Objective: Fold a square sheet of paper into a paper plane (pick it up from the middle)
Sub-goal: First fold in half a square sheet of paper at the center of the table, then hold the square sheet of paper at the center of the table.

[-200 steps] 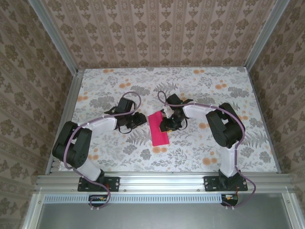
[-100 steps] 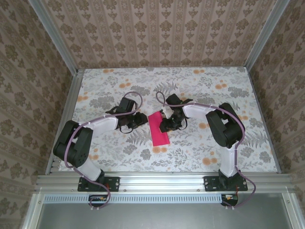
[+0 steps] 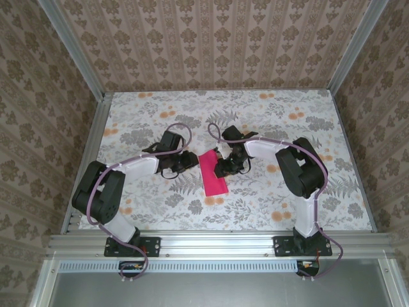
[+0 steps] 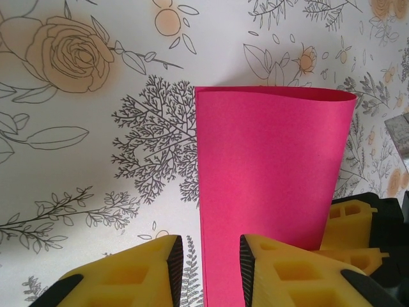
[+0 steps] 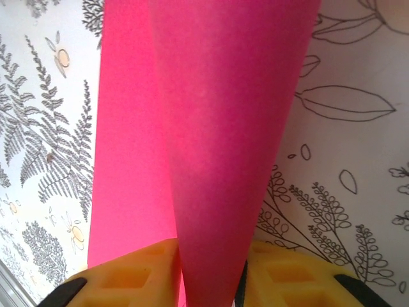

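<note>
The paper lies mid-counter, loosely folded over into a strip between the two arms. The left hand sits at the strip's left edge, partly open, with that edge showing in its gap and nothing clamped. The right hand is closed on the lifted, curling upper layer.

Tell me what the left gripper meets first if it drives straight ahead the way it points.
Most likely the square sheet of paper: its edge runs between the fingers of the left gripper, though depth is unclear.
</note>
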`<state>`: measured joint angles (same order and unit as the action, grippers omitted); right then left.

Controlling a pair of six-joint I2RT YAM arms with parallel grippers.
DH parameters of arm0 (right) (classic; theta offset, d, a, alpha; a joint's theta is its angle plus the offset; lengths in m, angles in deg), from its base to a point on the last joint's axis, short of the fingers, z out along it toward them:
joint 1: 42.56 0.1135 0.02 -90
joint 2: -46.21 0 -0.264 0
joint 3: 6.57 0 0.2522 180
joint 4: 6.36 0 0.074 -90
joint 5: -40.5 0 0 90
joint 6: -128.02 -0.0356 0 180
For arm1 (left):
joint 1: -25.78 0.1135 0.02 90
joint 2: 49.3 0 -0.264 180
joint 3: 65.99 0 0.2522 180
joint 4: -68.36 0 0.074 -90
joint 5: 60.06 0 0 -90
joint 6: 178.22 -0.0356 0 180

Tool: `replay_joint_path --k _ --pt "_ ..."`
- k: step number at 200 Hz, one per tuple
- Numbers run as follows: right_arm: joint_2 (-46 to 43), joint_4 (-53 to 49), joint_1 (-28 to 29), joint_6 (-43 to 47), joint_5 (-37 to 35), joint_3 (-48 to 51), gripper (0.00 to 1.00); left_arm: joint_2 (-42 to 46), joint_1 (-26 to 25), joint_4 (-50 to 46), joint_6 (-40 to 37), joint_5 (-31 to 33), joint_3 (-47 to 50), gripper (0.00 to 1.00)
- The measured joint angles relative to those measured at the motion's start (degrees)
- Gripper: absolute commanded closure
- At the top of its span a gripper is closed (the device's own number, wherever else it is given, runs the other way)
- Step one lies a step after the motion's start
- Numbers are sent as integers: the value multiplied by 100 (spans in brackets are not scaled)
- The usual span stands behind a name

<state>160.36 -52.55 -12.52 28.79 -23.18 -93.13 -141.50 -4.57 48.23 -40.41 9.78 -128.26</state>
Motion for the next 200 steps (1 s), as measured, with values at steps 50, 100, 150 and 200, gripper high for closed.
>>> replay_joint_path --k 50,100,150,200 --pt "70 -146 0 -37 -24 -116 71 -2 -11 0 0 4 0 68" --pt "74 -173 22 -35 -24 -140 67 -149 -87 15 2 0 -52 69" --pt "81 -175 22 -35 -26 -142 69 -334 -229 85 4 -24 -127 74" --pt "111 -234 22 -83 -46 -192 69 -485 -326 179 24 -48 -164 75"
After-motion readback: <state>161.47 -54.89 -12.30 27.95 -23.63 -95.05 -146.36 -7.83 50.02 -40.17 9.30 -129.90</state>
